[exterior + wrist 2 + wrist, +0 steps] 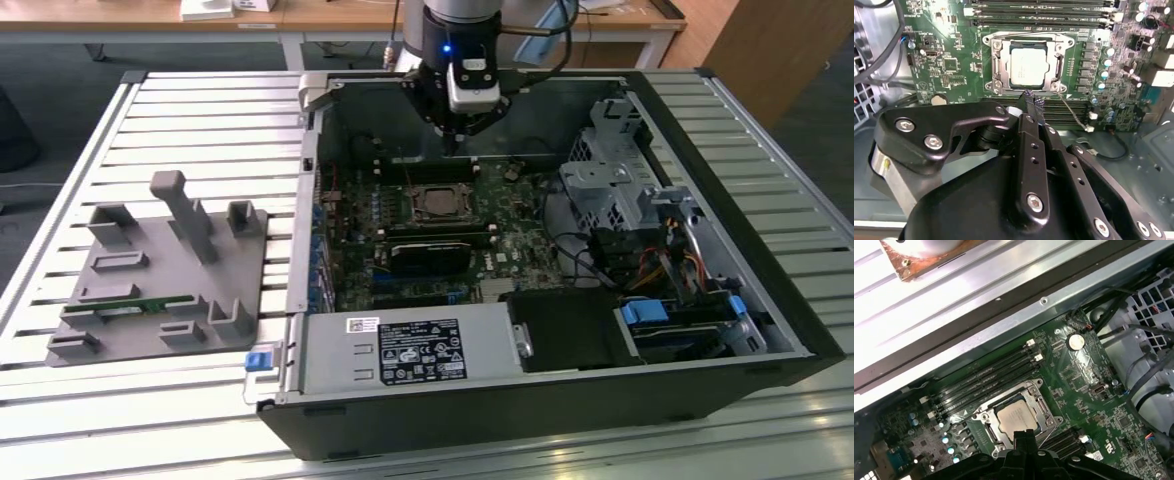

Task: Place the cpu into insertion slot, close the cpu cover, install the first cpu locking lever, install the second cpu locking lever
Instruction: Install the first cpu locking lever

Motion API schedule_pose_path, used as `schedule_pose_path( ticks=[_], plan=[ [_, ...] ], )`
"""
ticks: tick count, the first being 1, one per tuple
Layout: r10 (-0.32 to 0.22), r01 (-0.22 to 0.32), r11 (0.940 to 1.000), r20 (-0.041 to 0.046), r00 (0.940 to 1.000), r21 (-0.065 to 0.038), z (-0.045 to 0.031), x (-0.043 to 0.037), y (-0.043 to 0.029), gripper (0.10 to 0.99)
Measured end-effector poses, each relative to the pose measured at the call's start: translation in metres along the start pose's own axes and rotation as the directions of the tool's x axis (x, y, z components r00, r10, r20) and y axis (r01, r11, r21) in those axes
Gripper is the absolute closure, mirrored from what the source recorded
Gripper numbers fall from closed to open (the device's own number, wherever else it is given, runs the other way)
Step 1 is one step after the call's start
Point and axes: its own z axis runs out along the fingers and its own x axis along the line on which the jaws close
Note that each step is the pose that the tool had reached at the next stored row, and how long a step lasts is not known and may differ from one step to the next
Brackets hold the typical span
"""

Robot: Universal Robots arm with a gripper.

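Pointing straight down, the arm (461,30) holds closed, empty jaws near the seated cpu (1028,67)

The arm (461,25) enters the exterior view at twelve o'clock and hangs nearly vertical. Its wrist (467,88) carries a pale block on one side. The claw (454,140) points toward six o'clock. In the second wrist view its black fingers (1031,150) meet at a narrow tip, gripping nothing.
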Motion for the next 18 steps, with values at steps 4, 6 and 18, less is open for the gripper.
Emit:
schedule_pose_path(
  ticks=[4, 6, 18],
  plan=[
    [-0.041, 0.041, 0.9992, -0.0013, 0.9992, -0.001, 0.0000, 0.0000, 0.0000, 0.980],
    [-0.068, 0.068, 0.9977, -0.0022, 0.9977, -0.001, 0.0000, 0.0000, 0.0000, 0.980],
    [-0.268, 0.268, 0.9635, -0.0083, 0.9634, -0.006, 0.0001, 0.0000, 0.0000, 0.980]
  ],
)
